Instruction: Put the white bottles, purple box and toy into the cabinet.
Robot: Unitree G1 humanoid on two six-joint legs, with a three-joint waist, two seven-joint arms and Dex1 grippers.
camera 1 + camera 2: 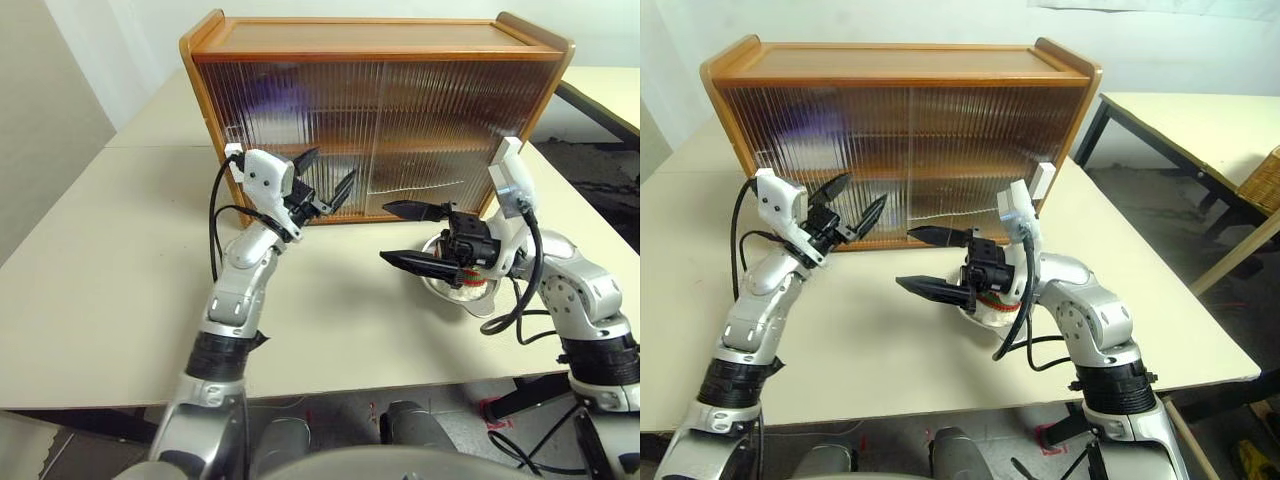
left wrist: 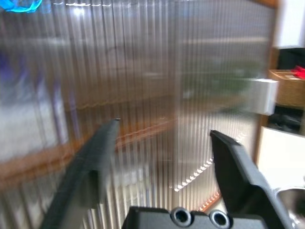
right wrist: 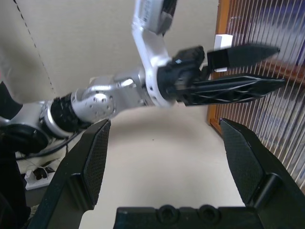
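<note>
The cabinet stands at the back of the table with both ribbed doors drawn shut. A faint purple shape, the purple box, shows through the left door on the upper shelf. The white bottles are hidden. My left gripper is open and empty, close in front of the left door's lower part. My right gripper is open and empty too, pointing left just above the table. Beneath its wrist sits a steel bowl, where a bit of white and red, the toy, peeks out.
White block handles sit at the cabinet's left edge and right edge. A second table and a wicker basket stand to the right. Bare tabletop stretches left of my left arm.
</note>
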